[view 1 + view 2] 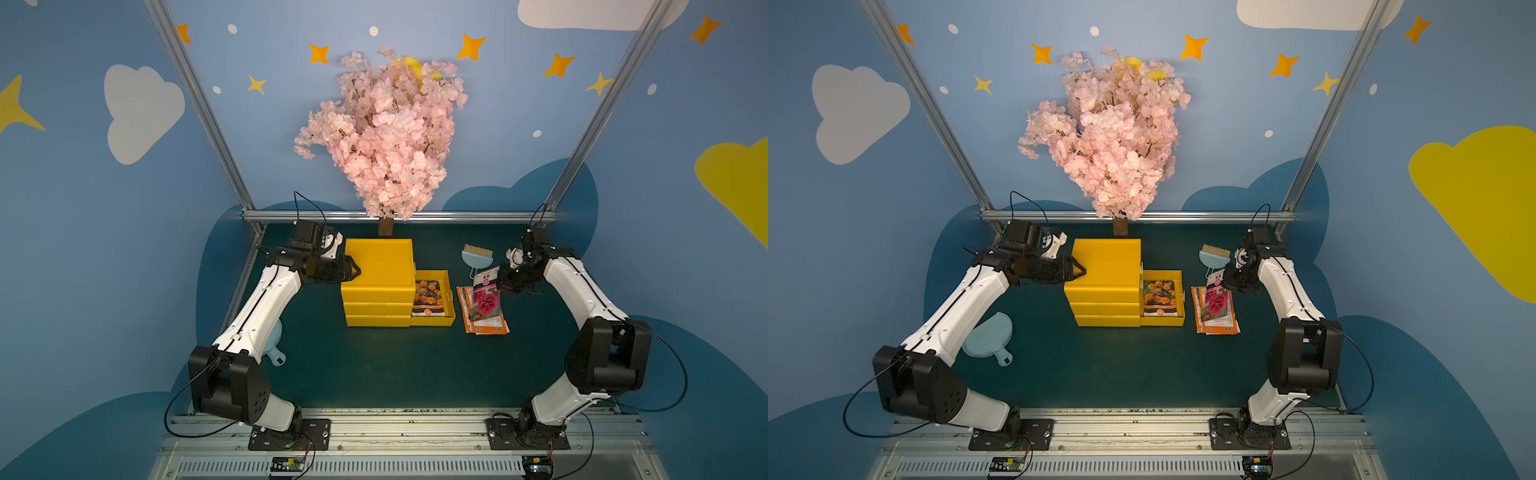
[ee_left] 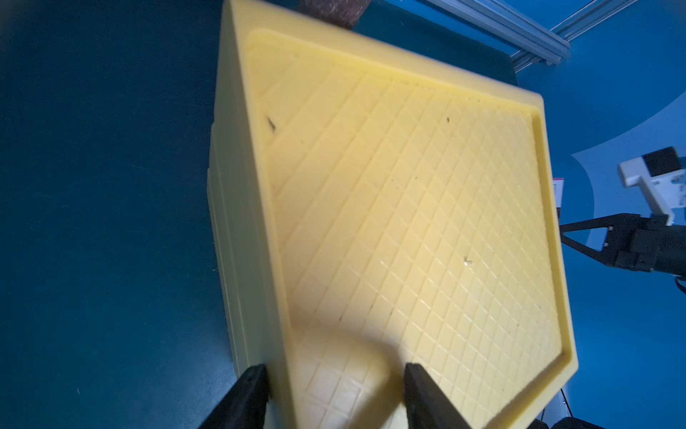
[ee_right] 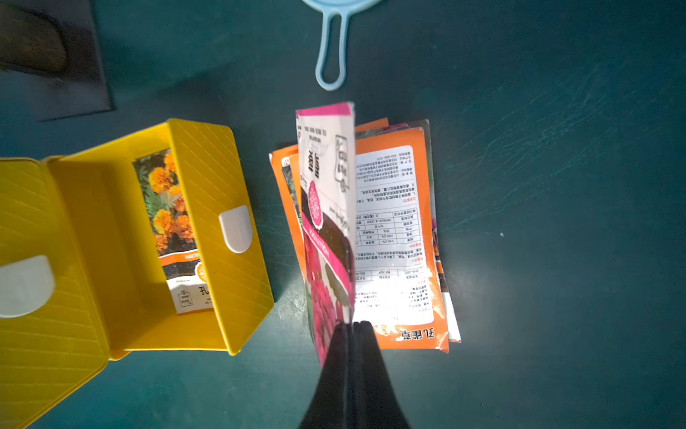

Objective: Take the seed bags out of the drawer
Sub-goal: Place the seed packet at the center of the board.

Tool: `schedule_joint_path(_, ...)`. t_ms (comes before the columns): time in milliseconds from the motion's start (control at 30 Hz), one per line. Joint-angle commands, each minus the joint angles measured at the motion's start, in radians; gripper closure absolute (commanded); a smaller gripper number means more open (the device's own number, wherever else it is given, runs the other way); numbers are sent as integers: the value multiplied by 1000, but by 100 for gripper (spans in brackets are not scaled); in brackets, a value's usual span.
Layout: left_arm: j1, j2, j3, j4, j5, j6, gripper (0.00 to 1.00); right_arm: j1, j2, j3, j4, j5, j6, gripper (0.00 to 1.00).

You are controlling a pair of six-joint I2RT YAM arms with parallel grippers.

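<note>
Clamping a magenta seed bag (image 3: 326,223) above the pile (image 3: 393,223) right of the open drawer (image 3: 215,178), the right gripper (image 3: 350,327) is clenched tight. One orange bag (image 3: 167,208) lies in the drawer; the left gripper (image 2: 336,367) straddles the cabinet (image 2: 408,204) edge, grip unclear.

Glossy seed bags (image 3: 393,230), ribbed plastic drawer (image 3: 211,178).

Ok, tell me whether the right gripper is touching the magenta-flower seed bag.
Touching. In the right wrist view the right gripper has its jaws shut on the magenta-flower seed bag, pinching its edge with no gap.
</note>
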Motion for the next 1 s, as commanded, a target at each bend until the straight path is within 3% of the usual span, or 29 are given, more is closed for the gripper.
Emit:
schedule_joint_path(0,-24,55,-19,-59,11,19,40,-2,52,17,-53,10,-32,100)
schedule_joint_path(233,-24,59,-10,-63,14,29,40,-2,124,49,-89,138,-30,100)
schedule_joint_path(400,-24,59,-13,-64,14,30,40,3,125,56,-92,214,-9,72)
schedule_joint_path(500,-24,55,-17,-61,15,28,40,25,96,57,-92,261,0,68)
schedule_joint_path(600,-23,53,-22,-58,15,24,40,81,45,50,-69,270,5,69)
schedule_joint_path(767,-24,47,-26,-57,8,19,40,182,-20,47,-15,185,44,69)
schedule_joint_path(967,-24,36,-33,-66,-1,20,40,288,-4,84,41,81,91,80)
